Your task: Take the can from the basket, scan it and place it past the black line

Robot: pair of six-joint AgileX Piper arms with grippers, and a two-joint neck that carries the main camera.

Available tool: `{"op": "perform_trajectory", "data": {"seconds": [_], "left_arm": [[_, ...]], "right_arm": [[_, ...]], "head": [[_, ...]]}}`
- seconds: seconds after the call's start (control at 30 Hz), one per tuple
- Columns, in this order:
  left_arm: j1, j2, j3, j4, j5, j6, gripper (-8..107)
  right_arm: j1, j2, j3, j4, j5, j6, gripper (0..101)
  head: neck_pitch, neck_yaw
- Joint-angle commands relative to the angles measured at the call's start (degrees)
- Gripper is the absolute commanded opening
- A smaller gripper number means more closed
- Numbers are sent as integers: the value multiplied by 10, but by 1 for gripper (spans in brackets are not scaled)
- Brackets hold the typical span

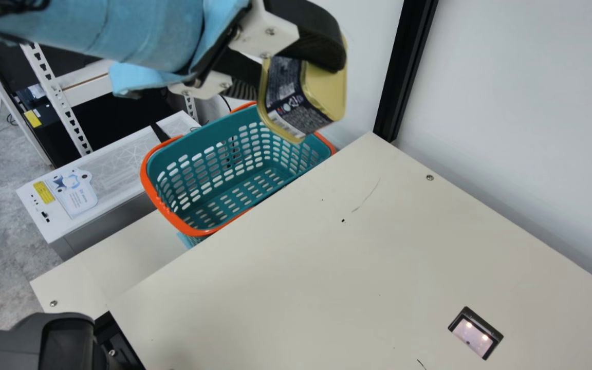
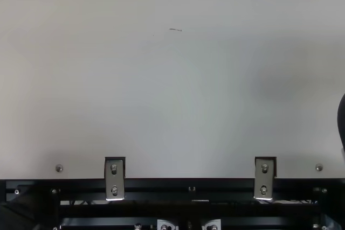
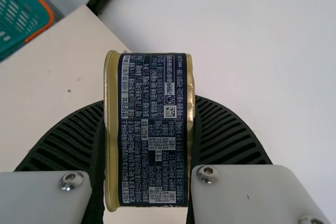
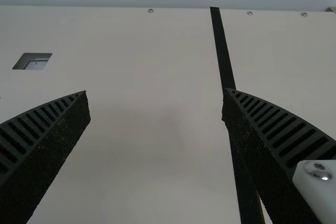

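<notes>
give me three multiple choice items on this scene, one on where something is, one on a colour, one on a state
1. Where is the gold-rimmed can relative to the left gripper?
A) beneath it, on the table
B) between its fingers
C) behind its wrist

2. What colour is the rim of the slotted basket?
A) black
B) white
C) orange

3. In what state is the right gripper?
A) open, with nothing between its fingers
B) closed on an object
C) fully closed, fingertips touching

Key:
1 B: the left wrist view shows a finger against each side of it.
2 C: an orange band edges the teal body in the main view.
3 A: the right wrist view shows its fingers wide apart, with only the table seen between them.
</notes>
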Motion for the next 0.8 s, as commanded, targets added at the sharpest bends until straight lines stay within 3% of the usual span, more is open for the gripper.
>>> {"op": "perform_trajectory", "data": {"seconds": [0.0,0.27,0.77], "left_arm": [[-27,5,-5,6,3,-21,10],[-61,9,3,13,3,-58,10],[-51,0,8,-40,3,-64,10]], "right_arm": [[0,0,0,0,0,0,101],[0,0,0,0,0,0,101],[0,0,0,0,0,0,101]], "head": [[-37,18],[-37,18],[-37,18]]}}
